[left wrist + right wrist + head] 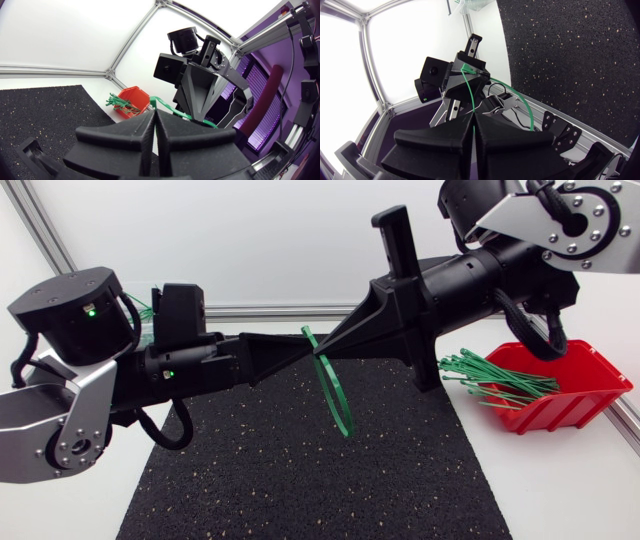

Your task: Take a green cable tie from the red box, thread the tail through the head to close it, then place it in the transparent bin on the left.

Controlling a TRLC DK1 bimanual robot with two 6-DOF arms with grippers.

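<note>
Green cable tie: looped over mat; left gripper, right gripper clenched on its ends, likely for threading tail.

The left arm and right arm meet tip to tip above the middle of the black mat, forming one bar across the desk. The left pincer and right pincer both pinch the green cable tie, whose loop hangs into the gap beneath them. The mat's near half lies open. Loose ties bristle over the red box's inner rim. The left arm screens most of the transparent bin.
</note>
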